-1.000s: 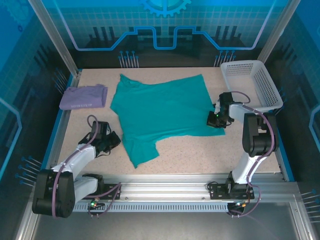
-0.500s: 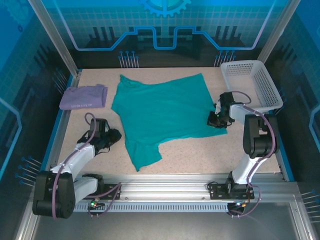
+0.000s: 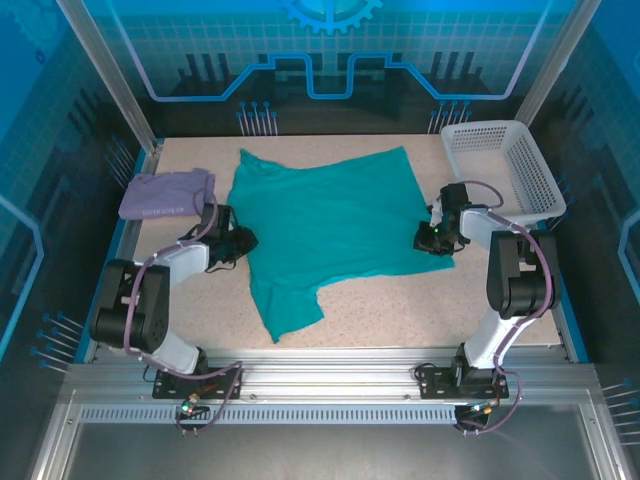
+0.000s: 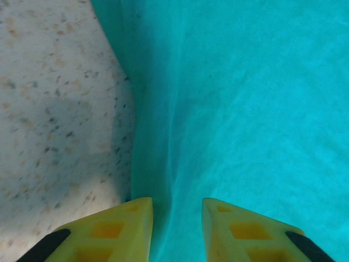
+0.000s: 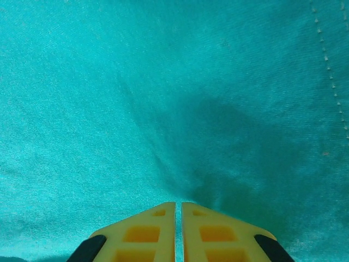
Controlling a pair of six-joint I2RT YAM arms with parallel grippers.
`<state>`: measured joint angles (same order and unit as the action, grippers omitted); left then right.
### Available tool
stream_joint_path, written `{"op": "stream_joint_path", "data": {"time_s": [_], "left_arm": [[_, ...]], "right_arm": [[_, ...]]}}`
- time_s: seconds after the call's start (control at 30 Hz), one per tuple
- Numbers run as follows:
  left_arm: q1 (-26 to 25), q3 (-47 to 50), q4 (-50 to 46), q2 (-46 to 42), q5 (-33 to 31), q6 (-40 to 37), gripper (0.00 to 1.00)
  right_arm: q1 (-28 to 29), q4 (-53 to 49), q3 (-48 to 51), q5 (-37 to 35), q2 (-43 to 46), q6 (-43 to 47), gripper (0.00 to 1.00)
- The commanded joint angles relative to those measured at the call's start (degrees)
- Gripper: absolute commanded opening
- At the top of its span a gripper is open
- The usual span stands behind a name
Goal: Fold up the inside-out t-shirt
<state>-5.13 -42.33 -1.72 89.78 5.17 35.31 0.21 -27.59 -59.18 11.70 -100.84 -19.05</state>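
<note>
From above, the right gripper (image 3: 427,242), at 3 o'clock on the teal-green soft cloth t-shirt (image 3: 320,215), has its fingertips covered by its own black wrist body. So does the left gripper (image 3: 244,241) at 9 o'clock. The pale lettering on the lavender folded cloth garment (image 3: 165,194) at 10 o'clock is too small to read. Both wrist views cut the yellow plastic fingers (image 4: 112,229) off at the bottom edge.

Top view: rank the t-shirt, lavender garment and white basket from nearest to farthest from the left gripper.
1. t-shirt, right beside the left gripper, on its right.
2. lavender garment, at the table's left edge.
3. white basket, far-right corner.
</note>
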Motion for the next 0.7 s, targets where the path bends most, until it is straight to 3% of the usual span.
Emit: {"op": "stream_joint_path", "data": {"time_s": [0.0, 0.1, 0.23, 0.57, 0.67], "left_arm": [[-0.41, -3.05, 0.17, 2.91, -0.93, -2.60, 0.21], [-0.87, -3.72, 0.20, 3.03, -1.08, -3.44, 0.09], [-2.83, -5.05, -0.95, 1.98, -1.89, -5.63, 0.00], [-9.05, -12.25, -6.54, 5.24, -4.86, -12.04, 0.00], [-9.55, -13.52, -8.66, 6.28, -5.33, -13.50, 0.11]], "right_arm": [[-0.03, 0.17, 0.65, 1.73, 0.91, 0.77, 0.12], [0.08, 0.17, 0.67, 1.74, 0.99, 0.86, 0.12], [0.07, 0.28, 0.66, 1.81, 0.82, 0.89, 0.12], [0.66, 0.04, 0.26, 1.67, 0.29, 1.19, 0.12], [0.61, 0.00, 0.23, 1.76, 0.12, 1.25, 0.12]]}}
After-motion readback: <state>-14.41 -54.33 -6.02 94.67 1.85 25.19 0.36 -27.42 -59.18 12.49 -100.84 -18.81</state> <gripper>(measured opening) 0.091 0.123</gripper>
